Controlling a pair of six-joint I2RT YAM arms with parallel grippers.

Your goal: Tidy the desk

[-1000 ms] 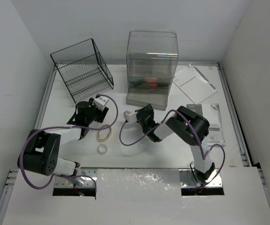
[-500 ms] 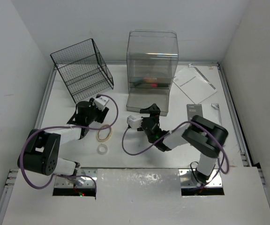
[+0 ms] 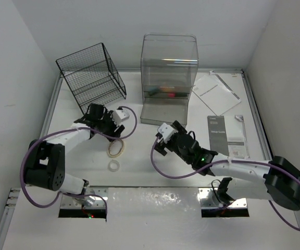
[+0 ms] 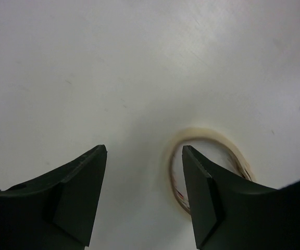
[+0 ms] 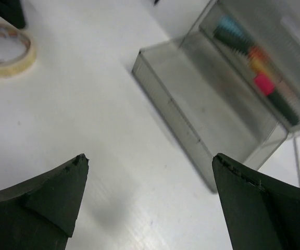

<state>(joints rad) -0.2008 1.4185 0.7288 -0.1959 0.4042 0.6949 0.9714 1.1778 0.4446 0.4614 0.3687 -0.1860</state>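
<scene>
Bench (image 3: 134, 172) spreads beneath both sets of my fingers. My left fingers (image 4: 144, 151) stand part-spread and empty, one tip over the tape ring (image 4: 212, 132), likely lining up to pinch its band. My right fingers (image 5: 149, 156) gape wide, empty. Only their camera shows the markers (image 5: 262, 80) clearly, inside the clear box (image 5: 212, 120) just ahead.

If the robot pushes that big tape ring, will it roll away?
Probably not: the big tape ring lies flat on the desk, so it would likely slide rather than roll. It looks thin and hollow, so it is probably light. Set on edge, it could roll.
</scene>
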